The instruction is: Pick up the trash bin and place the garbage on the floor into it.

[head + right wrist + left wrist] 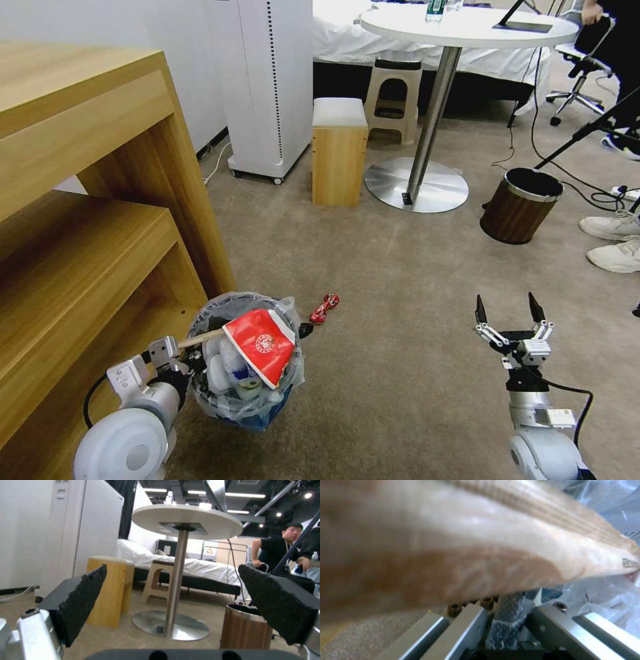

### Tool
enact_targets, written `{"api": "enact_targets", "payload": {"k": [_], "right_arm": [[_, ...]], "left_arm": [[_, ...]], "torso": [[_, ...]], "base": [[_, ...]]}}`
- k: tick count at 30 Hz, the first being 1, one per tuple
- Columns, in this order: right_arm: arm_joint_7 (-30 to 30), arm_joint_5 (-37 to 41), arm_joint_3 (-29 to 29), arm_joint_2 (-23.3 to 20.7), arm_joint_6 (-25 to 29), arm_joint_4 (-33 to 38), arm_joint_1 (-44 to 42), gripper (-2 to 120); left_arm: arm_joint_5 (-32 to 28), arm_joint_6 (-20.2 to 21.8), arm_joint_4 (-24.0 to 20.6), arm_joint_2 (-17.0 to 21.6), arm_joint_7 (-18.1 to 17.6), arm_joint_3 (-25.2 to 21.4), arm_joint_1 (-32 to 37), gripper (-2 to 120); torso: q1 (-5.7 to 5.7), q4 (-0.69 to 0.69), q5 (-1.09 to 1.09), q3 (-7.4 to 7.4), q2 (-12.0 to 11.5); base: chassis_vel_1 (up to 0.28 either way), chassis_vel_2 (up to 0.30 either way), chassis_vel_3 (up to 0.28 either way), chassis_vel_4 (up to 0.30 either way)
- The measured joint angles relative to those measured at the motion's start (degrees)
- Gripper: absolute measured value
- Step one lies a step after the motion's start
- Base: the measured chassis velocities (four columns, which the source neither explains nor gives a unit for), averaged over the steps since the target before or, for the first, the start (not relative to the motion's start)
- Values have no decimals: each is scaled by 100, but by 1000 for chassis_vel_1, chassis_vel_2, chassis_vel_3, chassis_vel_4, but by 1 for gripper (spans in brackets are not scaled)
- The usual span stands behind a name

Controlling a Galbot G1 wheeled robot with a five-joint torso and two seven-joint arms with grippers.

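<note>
Gripping the trash bin rim, left tool pinching mesh and bag, bin full on the beige floor beside wooden shelving, red wrapper lying just beyond, right tool spread wide, hovering well apart.

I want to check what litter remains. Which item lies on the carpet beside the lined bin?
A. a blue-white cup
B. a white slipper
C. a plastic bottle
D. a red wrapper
D: a small red wrapper lies on the carpet just past the lined bin, apart from it.
</note>
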Motion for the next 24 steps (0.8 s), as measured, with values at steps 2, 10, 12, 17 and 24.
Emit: {"api": "enact_targets", "payload": {"k": [2,10,12,17,24], "right_arm": [[0,11,-1,3,0,-2,0,100],[-3,25,-11,8,-2,-36,13,100],[-4,37,-21,6,-3,-37,14,100],[-2,63,-54,-29,-4,-27,16,100],[70,441,-378,-349,-7,149,24,100]], "left_arm": [[0,-1,0,0,4,0,1,0],[9,-8,10,-22,10,9,-2,0],[16,-8,16,-33,11,19,-4,0],[36,-10,23,-47,11,34,-6,0],[96,-11,39,-102,18,82,7,0]], "torso": [[0,0,0,0,0],[-1,0,-2,0,0],[-1,0,1,1,0],[0,0,-1,1,0],[0,0,0,1,0]], "base": [[-39,59,55,-54],[-136,118,126,-136],[-163,177,176,-173],[-155,159,162,-151],[-109,100,103,-102]]}}
